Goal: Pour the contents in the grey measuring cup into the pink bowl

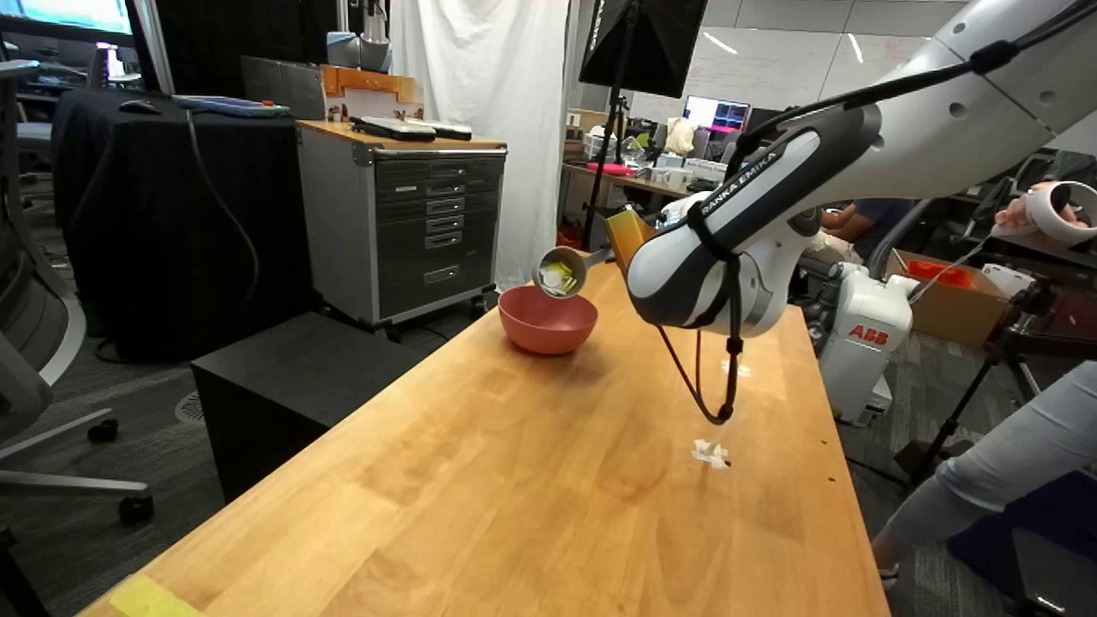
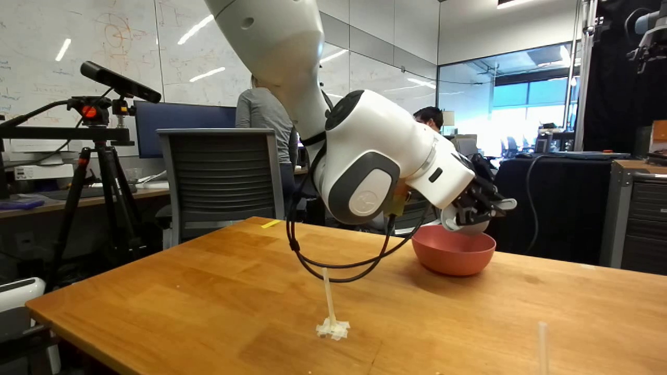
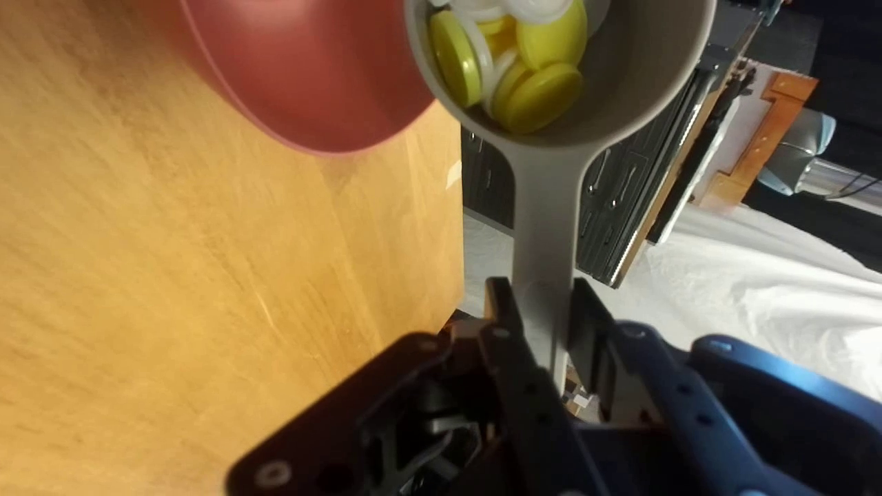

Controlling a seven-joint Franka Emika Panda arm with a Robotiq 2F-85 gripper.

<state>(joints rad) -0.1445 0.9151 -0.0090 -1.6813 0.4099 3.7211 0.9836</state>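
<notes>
The pink bowl [image 1: 548, 332] stands upright on the table in both exterior views [image 2: 453, 258]. The grey measuring cup [image 3: 644, 72] is tilted, its mouth turned sideways, above the bowl's rim. The bowl [image 3: 324, 86] lies beside and below it in the wrist view. The contents [image 3: 541, 76], several yellow and white round pieces, are inside the cup and also show in an exterior view [image 1: 557, 278]. My gripper [image 3: 541, 296] is shut on the cup's handle. It also shows in an exterior view [image 2: 482, 203] above the bowl. The bowl's inside is partly out of view.
A thin clear stick [image 2: 329, 302] stands taped to the wooden table [image 1: 514, 480]; another stick [image 2: 543, 346] stands near the frame's bottom. The arm's cables [image 1: 724, 377] hang low over the table. A black box [image 1: 283, 364] is beside the table, and a drawer cabinet [image 1: 411, 223] beyond.
</notes>
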